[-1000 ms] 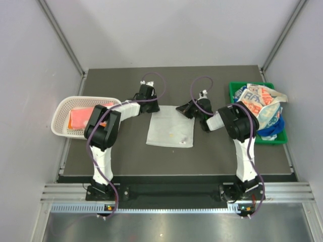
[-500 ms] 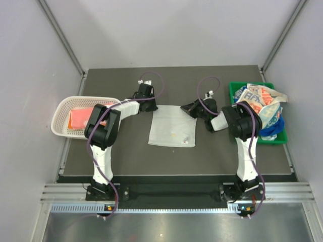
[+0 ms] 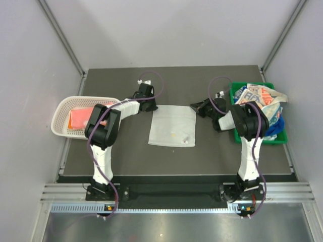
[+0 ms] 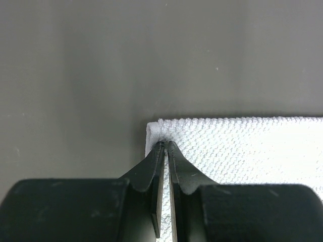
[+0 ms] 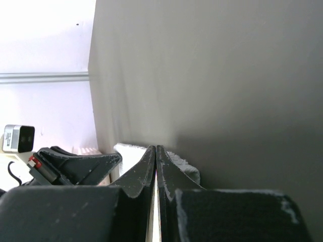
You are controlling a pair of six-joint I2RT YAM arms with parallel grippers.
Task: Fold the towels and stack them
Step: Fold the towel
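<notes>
Towel of plain white terry, the white towel (image 3: 172, 126), lies spread flat on the dark grey table (image 3: 116, 156). A second ago my right gripper (image 3: 194, 106) sat over its far right corner and the cloth looked narrower. Now the far edge is drawn out wider, and the gripper has moved with the arm to just beside that corner, jaws pressed together with nothing visible between them. My left gripper (image 4: 164, 144) stays at the towel's far left corner, jaws down to a thin slit, nipping the bunched hem. Only the left wrist view shows that pinch; from above the arm hides it. The right wrist view catches just slivers of towel behind the fingers. Right of the towel, the green plastic bin (image 3: 233, 93) holds a crumpled lettered towel (image 3: 257, 98) and a blue towel (image 3: 275, 127). Left of it, the white mesh basket (image 3: 58, 113) holds an orange towel (image 3: 78, 119).
</notes>
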